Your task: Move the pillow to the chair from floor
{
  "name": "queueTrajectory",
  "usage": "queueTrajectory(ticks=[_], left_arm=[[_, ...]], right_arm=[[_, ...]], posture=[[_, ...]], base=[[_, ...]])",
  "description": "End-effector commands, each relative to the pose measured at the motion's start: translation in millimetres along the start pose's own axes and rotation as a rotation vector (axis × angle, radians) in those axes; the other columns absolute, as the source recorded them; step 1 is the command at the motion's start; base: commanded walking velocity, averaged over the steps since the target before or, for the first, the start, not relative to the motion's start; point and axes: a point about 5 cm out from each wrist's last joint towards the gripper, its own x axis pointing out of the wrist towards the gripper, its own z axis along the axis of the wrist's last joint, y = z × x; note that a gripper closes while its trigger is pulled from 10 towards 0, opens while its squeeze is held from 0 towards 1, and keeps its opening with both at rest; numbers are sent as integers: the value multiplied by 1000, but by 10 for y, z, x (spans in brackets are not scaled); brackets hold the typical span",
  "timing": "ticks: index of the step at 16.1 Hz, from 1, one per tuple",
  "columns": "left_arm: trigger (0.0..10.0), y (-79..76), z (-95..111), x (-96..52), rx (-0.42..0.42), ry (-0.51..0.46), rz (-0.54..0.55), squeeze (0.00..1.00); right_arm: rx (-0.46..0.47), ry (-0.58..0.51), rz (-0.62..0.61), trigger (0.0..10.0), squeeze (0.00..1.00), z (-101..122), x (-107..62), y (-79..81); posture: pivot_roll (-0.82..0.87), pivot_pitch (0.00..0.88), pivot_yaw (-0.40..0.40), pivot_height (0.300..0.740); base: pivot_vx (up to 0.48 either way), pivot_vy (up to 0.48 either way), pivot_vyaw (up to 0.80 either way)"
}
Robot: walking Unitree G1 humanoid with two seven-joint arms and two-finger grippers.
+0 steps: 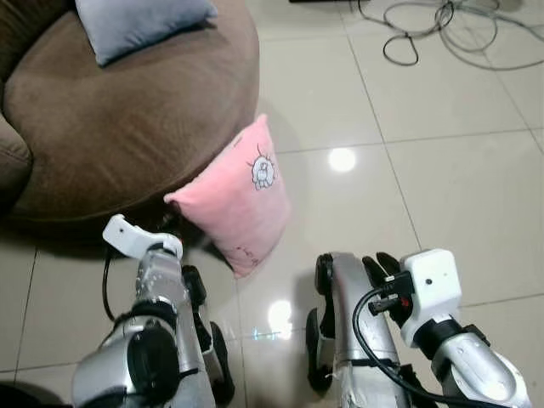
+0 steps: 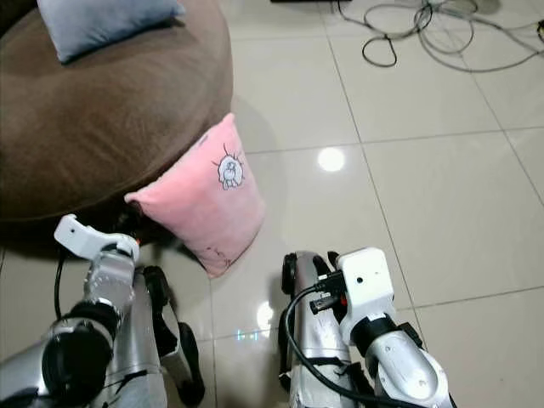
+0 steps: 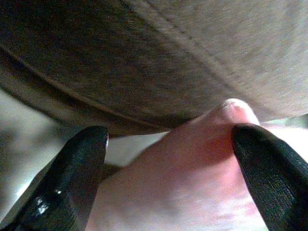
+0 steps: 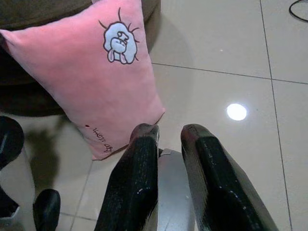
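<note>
A pink pillow (image 1: 242,191) with a small cartoon print stands on edge on the tiled floor, leaning against the round brown chair (image 1: 119,119). My left gripper (image 3: 168,139) is low at the pillow's left corner, beside the chair's base. It is open, with one black finger on each side of that corner (image 3: 231,108). My right gripper (image 4: 168,132) hangs to the right of the pillow, a little short of its lower corner. Its fingers are close together with nothing between them.
A grey cushion (image 1: 140,21) lies on the chair seat at the back. Loose cables (image 1: 442,25) sprawl on the floor at the far right. Glossy beige tiles (image 1: 408,187) stretch open to the right of the pillow.
</note>
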Motion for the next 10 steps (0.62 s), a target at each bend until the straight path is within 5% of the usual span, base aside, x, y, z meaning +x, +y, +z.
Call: queueTrajectory(ticks=[1,2,4,7,10], left_arm=[[10000,31,-69,-25,-56,28,-15,380],[10000,-65,-91,-8,-112,37,-76,0],[10000,-160,-159,-11,-113,70,-140,0],[10000,-200,-332,-57,38,165,-166,0],[10000,-235,-332,-53,-11,151,-180,0]], right_arm=[[12,9,25,10000,0,19,-53,57],[13,11,30,10000,0,37,-77,80],[19,20,29,10000,0,43,-116,101],[25,25,37,10000,0,76,-170,150],[33,19,43,10000,0,118,-198,184]], posture=[[-261,377,-24,507],[-268,383,-26,507],[-272,389,-26,507],[-281,387,-23,507],[-285,384,-19,507]], base=[[0,0,0],[0,0,0],[0,0,0],[0,0,0],[0,0,0]])
